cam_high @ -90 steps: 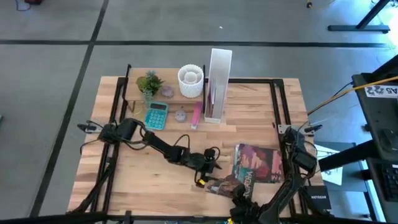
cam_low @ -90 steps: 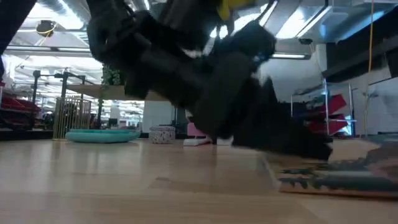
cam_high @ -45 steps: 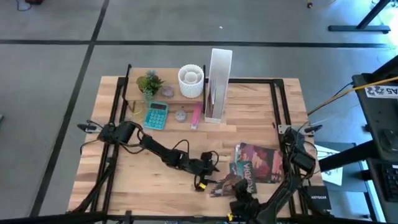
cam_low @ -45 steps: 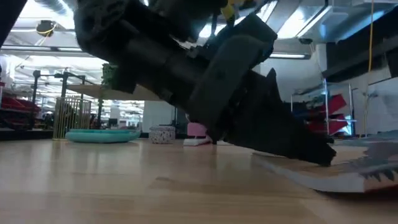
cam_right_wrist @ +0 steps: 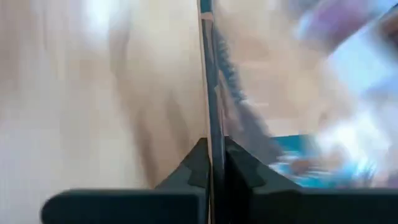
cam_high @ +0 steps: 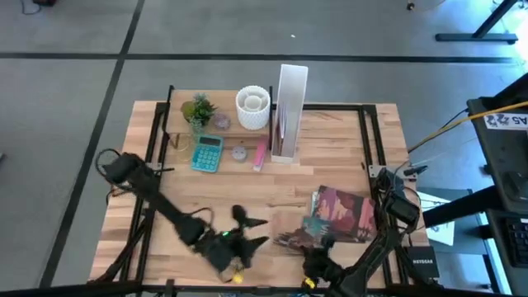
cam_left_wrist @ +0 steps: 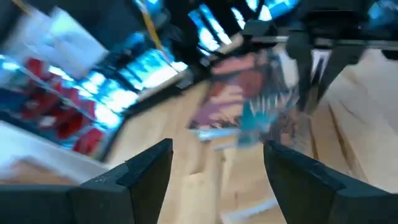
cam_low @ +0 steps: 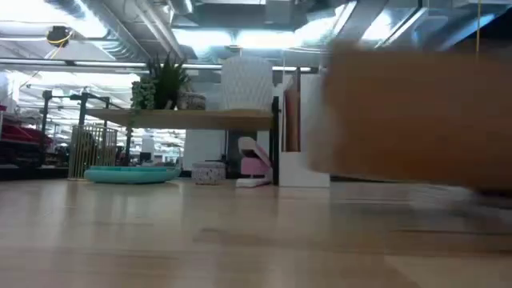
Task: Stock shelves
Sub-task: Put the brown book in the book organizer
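the right gripper (cam_right_wrist: 211, 163) pinches a book (cam_high: 301, 235) by its edge near the table's (cam_high: 330, 148) five o'clock, and that thin hold could slip before the shelf (cam_high: 219, 122) at eleven o'clock, while the left gripper (cam_high: 254, 231) is spread empty at six.

Overhead down, table-level across (both show shelves (cam_high: 219, 124))
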`<state>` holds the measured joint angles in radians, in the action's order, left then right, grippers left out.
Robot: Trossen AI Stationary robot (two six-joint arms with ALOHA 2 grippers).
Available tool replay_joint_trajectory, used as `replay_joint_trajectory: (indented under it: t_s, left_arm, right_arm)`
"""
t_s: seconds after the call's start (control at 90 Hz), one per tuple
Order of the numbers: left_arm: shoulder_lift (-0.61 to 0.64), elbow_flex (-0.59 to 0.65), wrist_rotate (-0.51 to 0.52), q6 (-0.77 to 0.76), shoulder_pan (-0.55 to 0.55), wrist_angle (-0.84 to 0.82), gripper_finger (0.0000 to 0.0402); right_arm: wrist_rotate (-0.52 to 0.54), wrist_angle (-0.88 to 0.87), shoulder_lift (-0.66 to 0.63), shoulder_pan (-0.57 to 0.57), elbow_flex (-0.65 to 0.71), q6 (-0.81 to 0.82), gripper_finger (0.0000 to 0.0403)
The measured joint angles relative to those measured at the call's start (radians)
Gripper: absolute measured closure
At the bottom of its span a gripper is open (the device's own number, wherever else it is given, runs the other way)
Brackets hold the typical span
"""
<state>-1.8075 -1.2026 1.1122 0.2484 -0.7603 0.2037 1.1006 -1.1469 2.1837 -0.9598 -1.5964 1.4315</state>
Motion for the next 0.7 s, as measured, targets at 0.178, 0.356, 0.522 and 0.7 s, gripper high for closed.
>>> replay_joint_trajectory:
  t_s: [0.178,0.356,0.522,0.7]
  left_arm:
    - [0.029,-0.001,0.17,-0.031,-0.125,0.006,0.0167]
    - [0.022,0.009,0.192,-0.22,-0.171,-0.083,0.0167]
    - [0.022,0.035,0.193,-0.424,-0.183,-0.197,0.0167]
    - [0.022,0.036,0.185,-0.556,-0.182,-0.306,0.0167]
  right_arm:
    - [0.413,-0.146,-0.075,0.089,0.0,0.171,0.0402]
    - [0.419,-0.192,-0.14,0.251,-0.001,0.136,0.0402]
    - [0.423,-0.282,-0.218,0.359,-0.001,0.126,0.0402]
    - [0.421,-0.394,-0.33,0.37,-0.001,0.114,0.0402]
